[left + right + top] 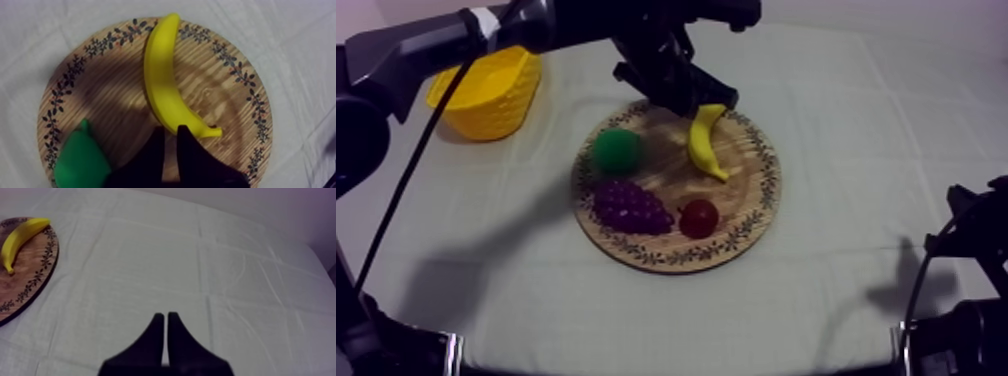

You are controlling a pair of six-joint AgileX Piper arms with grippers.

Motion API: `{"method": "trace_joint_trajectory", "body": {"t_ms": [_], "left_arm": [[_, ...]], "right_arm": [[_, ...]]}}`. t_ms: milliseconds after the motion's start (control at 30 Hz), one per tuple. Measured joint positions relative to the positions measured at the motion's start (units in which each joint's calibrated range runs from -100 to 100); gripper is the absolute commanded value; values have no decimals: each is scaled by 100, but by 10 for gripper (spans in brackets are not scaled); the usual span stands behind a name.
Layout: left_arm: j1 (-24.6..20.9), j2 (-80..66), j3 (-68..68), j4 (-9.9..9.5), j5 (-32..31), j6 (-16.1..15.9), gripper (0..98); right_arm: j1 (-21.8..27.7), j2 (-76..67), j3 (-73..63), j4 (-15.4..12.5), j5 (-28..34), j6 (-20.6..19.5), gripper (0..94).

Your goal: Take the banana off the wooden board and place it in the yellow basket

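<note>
The yellow banana [706, 143] lies on the back right part of the round wooden board [748, 190]. My left arm reaches in from the upper left, and its gripper [688, 98] hangs over the board's far rim by the banana's far end. In the left wrist view the banana [162, 82] lies flat on the board [115, 90], and my left gripper [171, 132] is slightly open and empty, its tips beside the banana's pointed end. The yellow basket [486, 92] stands at the back left. My right gripper [165, 315] is shut over bare cloth, with the banana [20, 235] far off.
A green pear [616, 152], a bunch of purple grapes [631, 207] and a small red fruit [699, 217] share the board. The pear [80, 162] lies close beside my left fingers. My right arm [966, 250] rests at the lower right edge. Bare cloth lies around the board.
</note>
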Motion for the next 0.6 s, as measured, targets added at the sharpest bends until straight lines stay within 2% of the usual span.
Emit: {"method": "trace_joint_trajectory", "body": {"t_ms": [167,267,600], "left_arm": [[21,-49,76,0,-35,-23,233],[38,-54,83,44,-84,-41,312],[102,-5,116,110,-358,-52,727]], "right_arm": [[0,0,0,0,0,0,4],[0,0,0,0,0,0,4],[0,0,0,0,0,-14,4]]}}
